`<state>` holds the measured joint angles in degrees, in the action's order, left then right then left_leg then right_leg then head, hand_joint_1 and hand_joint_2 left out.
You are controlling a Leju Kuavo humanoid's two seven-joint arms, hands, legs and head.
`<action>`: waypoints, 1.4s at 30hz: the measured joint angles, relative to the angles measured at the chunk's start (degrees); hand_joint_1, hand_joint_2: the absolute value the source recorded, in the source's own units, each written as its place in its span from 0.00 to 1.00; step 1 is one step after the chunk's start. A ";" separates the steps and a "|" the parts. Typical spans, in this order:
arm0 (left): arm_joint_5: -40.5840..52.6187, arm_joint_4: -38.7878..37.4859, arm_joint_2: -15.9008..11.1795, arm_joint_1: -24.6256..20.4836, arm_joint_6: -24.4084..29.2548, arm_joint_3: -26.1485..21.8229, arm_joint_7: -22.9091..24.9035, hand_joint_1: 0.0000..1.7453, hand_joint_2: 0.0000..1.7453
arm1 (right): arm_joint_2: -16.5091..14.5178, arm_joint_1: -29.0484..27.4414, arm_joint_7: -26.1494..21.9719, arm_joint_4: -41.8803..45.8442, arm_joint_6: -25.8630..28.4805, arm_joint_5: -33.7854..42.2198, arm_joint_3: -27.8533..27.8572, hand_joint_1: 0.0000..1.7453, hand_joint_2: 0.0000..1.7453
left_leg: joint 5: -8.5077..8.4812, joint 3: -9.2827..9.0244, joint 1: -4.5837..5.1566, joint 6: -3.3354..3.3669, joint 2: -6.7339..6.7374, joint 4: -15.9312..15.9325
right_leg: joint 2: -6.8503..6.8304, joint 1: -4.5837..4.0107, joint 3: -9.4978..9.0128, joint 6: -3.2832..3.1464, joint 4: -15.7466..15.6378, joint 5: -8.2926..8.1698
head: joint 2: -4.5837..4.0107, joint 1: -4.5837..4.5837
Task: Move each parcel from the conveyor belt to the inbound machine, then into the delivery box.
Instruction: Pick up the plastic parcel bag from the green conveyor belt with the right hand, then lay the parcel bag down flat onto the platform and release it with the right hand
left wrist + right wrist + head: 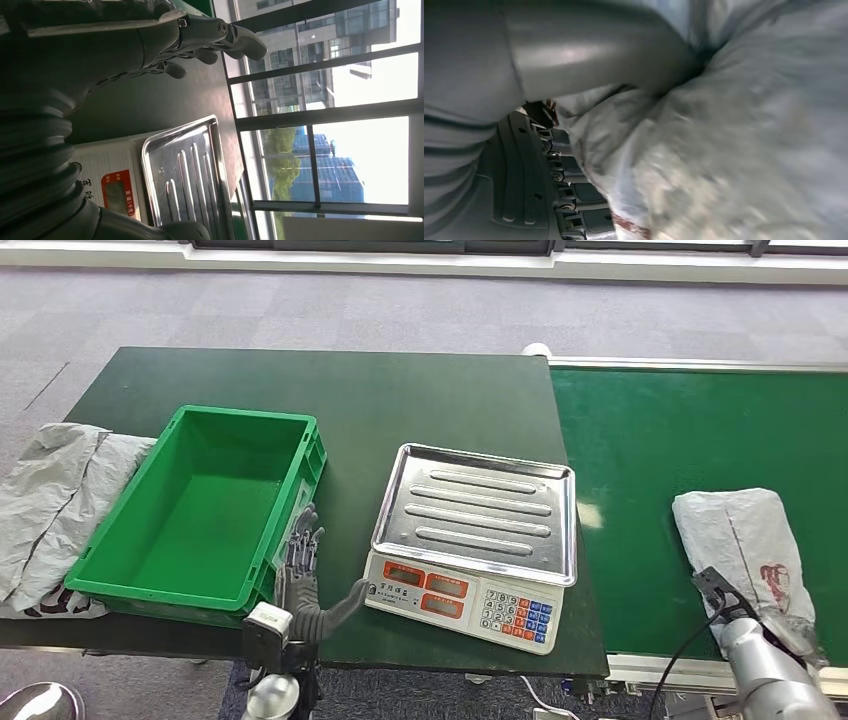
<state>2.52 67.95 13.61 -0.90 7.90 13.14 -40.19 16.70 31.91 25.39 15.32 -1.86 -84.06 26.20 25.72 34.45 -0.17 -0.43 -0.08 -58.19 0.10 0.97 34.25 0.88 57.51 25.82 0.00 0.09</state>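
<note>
Right robot hand (574,150) around parcel (745,540)

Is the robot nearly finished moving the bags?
No, it is just starting. The green box is empty and the scale tray is bare. The right hand grips a grey parcel still on the conveyor belt. Weighing and boxing remain.

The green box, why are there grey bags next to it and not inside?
That does look odd. The green box is empty, while crumpled grey bags lie on the table beside it, partly hanging off the edge. Another grey parcel sits on the conveyor belt at the right hand.
</note>
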 joint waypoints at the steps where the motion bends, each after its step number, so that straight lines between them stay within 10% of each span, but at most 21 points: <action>1: -0.01 -0.12 0.01 -0.10 0.03 0.00 0.00 0.00 1.00 | -0.16 0.25 -0.20 0.01 -0.35 -0.36 -0.13 1.00 1.00 | 0.00 -0.02 0.00 0.00 0.04 0.00 | 0.02 0.00 -0.01 0.00 0.00 0.00 | 0.00 0.00; 16: 0.52 -0.63 0.02 -0.25 1.86 -0.01 0.00 0.00 1.00 | -5.32 2.62 -17.56 0.60 12.20 -2.05 -1.95 1.00 1.00 | -0.16 0.00 -0.01 -0.04 -0.07 0.03 | -0.09 -0.01 -0.07 -0.04 0.06 -0.04 | 0.00 0.00; 21: 0.34 0.13 0.01 -0.09 3.53 -0.01 0.00 0.00 1.00 | -9.13 2.62 -35.50 6.49 38.44 4.93 -1.94 1.00 1.00 | -0.16 0.03 -0.03 -0.05 -0.08 0.03 | -0.09 -0.03 0.01 -0.04 0.07 -0.04 | 0.00 -0.01; 29: 0.67 0.40 0.00 -0.07 3.58 -0.01 0.00 0.00 1.00 | -23.69 -11.17 -63.72 41.26 42.07 18.79 -3.37 1.00 1.00 | -0.05 0.06 -0.24 -0.21 -0.34 0.08 | -0.35 -0.24 -0.01 -0.25 0.07 0.17 | 0.00 -0.02; 38: 0.67 0.37 -0.03 -0.10 3.45 -0.01 0.00 0.00 1.00 | -33.22 -21.80 -59.30 55.61 41.65 4.92 -22.82 1.00 1.00 | 0.11 -0.10 -0.35 -0.46 -0.04 0.13 | -0.05 -0.33 -0.02 -0.41 0.07 0.30 | 0.00 -0.01; 39: 0.67 0.35 -0.03 -0.10 3.45 -0.01 0.00 0.00 1.00 | -33.50 -21.98 -58.83 55.59 41.15 4.79 -24.00 0.90 1.00 | 0.11 -0.10 -0.35 -0.46 -0.05 0.12 | -0.07 -0.33 -0.04 -0.41 0.07 0.29 | 0.00 -0.02; 42: 0.67 0.27 -0.03 -0.10 3.55 -0.01 0.00 0.00 1.00 | -33.67 -21.81 -55.12 54.57 37.49 4.68 -27.13 0.15 1.00 | 0.10 -0.11 -0.34 -0.46 -0.05 0.12 | -0.03 -0.33 -0.06 -0.41 0.07 0.28 | 0.00 -0.01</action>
<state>3.19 68.22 13.57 -1.00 11.44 13.14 -40.19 -16.97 10.10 -29.73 69.89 35.64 -79.38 -0.93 25.83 34.34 -0.51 -0.89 -0.12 -58.06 0.08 0.64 34.19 0.48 57.58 26.10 0.00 0.08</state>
